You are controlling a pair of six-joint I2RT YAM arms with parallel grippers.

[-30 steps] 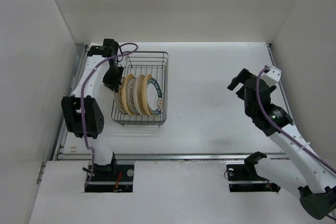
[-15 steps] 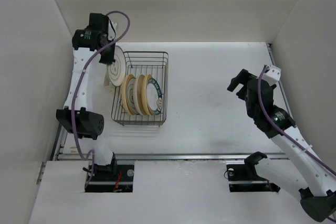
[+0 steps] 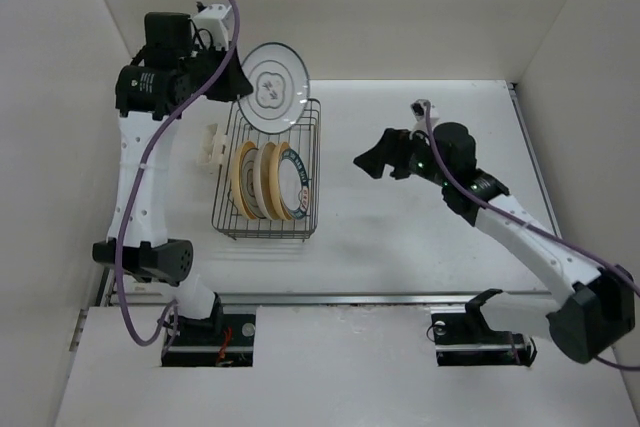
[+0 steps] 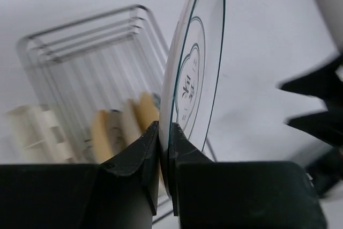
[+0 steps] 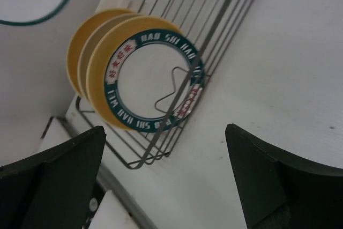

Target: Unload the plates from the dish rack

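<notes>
Plate [image 3: 272, 74] pinched by L gripper [image 4: 162, 139]; R gripper [image 3: 373, 161] wide open.

Plates [image 3: 265, 180] stand in the dish rack [image 3: 262, 229] (near half); the raised plate [image 3: 272, 87] hangs above its far end.

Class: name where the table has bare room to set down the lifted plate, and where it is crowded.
Bare: the table right of the dish rack, though the right gripper hovers over it; also the strip between rack and near edge. Crowded: left of the rack, around the cream plastic piece.
</notes>
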